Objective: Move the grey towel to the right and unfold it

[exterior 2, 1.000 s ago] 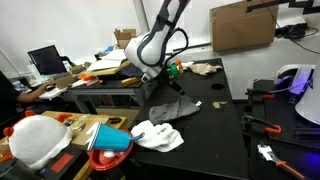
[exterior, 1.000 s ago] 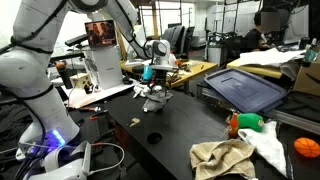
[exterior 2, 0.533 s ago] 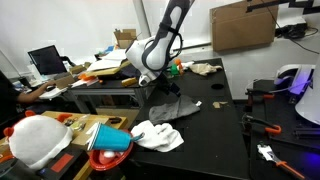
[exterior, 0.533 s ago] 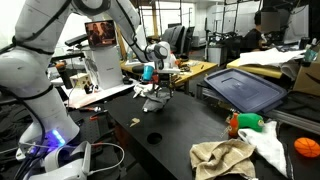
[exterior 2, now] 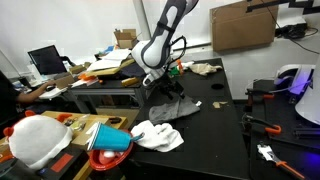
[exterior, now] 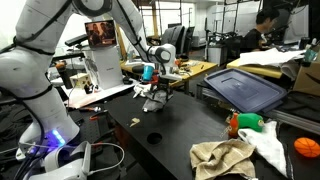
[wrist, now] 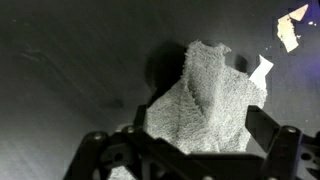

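The grey towel (exterior: 155, 97) lies bunched on the far end of the black table (exterior: 190, 125), with a raised fold under the gripper. In an exterior view it spreads out on the tabletop (exterior 2: 176, 106). My gripper (exterior: 157, 84) points down right over it, also seen in an exterior view (exterior 2: 158, 80). In the wrist view the towel (wrist: 205, 100) fills the space between the two fingers, which stand wide apart on either side of it. The gripper (wrist: 200, 140) looks open around the towel's raised fold.
A beige towel (exterior: 222, 157), a white cloth (exterior: 268, 145), a green-and-orange object (exterior: 245, 122) and an orange ball (exterior: 306, 147) lie at the table's near end. A dark blue tray (exterior: 245, 88) stands beside it. Another white cloth (exterior 2: 158, 135) lies close to the grey towel.
The gripper has shifted slightly over the towel and turned a little. The towel has barely moved.
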`<state>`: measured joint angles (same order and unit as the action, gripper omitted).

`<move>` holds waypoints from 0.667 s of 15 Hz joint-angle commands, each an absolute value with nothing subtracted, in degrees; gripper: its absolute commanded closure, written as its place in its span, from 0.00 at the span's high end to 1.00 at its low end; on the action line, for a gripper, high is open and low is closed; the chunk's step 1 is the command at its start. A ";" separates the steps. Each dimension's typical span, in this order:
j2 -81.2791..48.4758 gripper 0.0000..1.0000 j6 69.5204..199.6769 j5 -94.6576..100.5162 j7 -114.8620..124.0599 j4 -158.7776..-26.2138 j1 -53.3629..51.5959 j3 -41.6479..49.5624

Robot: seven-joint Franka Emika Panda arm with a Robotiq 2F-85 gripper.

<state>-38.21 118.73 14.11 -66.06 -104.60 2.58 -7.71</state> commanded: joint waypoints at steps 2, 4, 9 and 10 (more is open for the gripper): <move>-37.83 0.74 114.86 10.23 -68.21 -104.61 3.44 -7.85; -37.79 0.58 113.92 9.45 -68.30 -104.66 3.66 -7.83; -37.73 0.20 112.47 8.62 -67.51 -104.46 3.72 -7.42; -37.55 0.12 112.35 8.82 -66.72 -104.51 3.48 -7.14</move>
